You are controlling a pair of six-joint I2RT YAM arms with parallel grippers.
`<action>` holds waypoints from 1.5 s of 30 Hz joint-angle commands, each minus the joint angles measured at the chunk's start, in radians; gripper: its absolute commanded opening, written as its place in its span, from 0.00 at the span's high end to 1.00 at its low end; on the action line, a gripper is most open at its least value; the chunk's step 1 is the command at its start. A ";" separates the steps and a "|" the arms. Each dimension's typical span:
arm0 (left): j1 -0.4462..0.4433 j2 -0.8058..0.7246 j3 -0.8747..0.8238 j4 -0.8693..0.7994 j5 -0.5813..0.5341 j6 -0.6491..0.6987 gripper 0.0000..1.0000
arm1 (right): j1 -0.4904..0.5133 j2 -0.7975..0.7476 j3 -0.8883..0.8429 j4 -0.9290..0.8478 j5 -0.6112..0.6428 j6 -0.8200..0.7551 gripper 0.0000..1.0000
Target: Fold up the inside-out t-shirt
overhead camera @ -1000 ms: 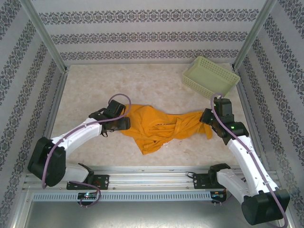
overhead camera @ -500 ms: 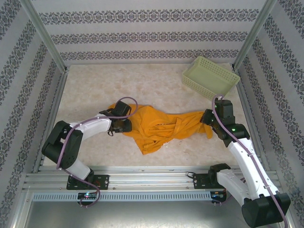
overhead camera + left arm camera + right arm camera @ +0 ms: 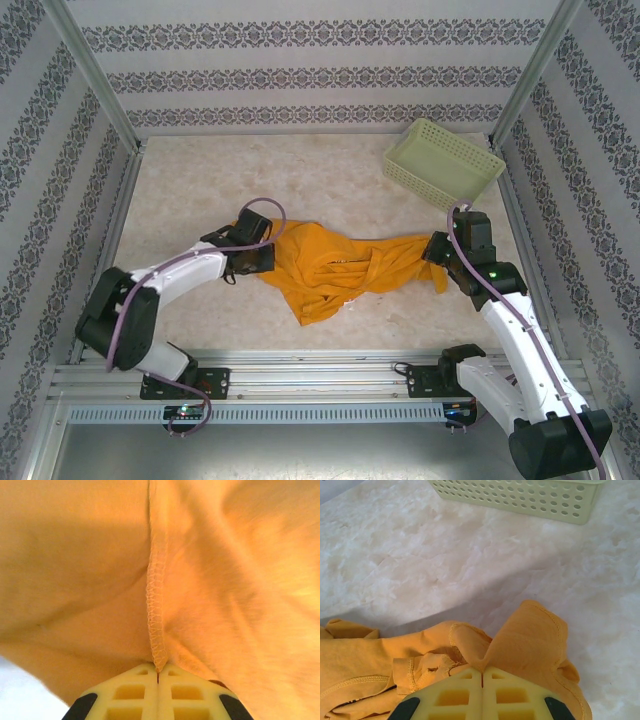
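Left tool (image 3: 262, 260) was clamped shut on a stitched seam of the t-shirt (image 3: 335, 265) at its 9 o'clock end. Right tool (image 3: 437, 250) pinched a fold at its 3 o'clock end. I saw the t-shirt bunched mid-worktop (image 3: 300, 180), with the basket (image 3: 443, 160) apart at 1 o'clock.

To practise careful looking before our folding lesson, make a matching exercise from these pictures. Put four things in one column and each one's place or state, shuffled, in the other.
Column one:
1. orange-yellow cotton t-shirt
2. pale green plastic lattice basket
3. left gripper
4. right gripper

Column two:
A. shut on the shirt's right end
B. in the far right corner of the table
C. crumpled mid-table
D. shut on the shirt's left end

Pairs: 1-C, 2-B, 3-D, 4-A
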 commanded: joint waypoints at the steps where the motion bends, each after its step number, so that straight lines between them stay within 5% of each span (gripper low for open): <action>1: 0.021 -0.159 0.021 -0.035 -0.071 -0.005 1.00 | -0.011 -0.024 0.044 -0.041 0.033 -0.026 1.00; 10: 0.108 -0.583 0.123 -0.060 -0.211 0.012 1.00 | -0.019 -0.103 0.192 -0.118 0.088 -0.078 1.00; 20: 0.121 -0.567 0.203 -0.156 -0.377 -0.014 1.00 | -0.020 -0.130 0.201 -0.082 0.040 -0.053 1.00; 26: 0.154 -0.448 0.181 -0.206 -0.209 -0.042 1.00 | -0.010 -0.121 0.085 -0.020 -0.022 -0.008 1.00; 31: 0.187 -0.404 0.234 -0.231 -0.093 -0.041 1.00 | 0.086 -0.098 0.088 -0.003 0.047 -0.005 1.00; 38: 0.188 -0.512 0.332 -0.218 -0.063 0.002 1.00 | 0.252 -0.104 0.260 -0.067 0.197 -0.075 1.00; 45: 0.188 -0.696 0.438 -0.167 -0.037 0.071 1.00 | 0.279 -0.213 0.409 -0.077 0.197 -0.099 1.00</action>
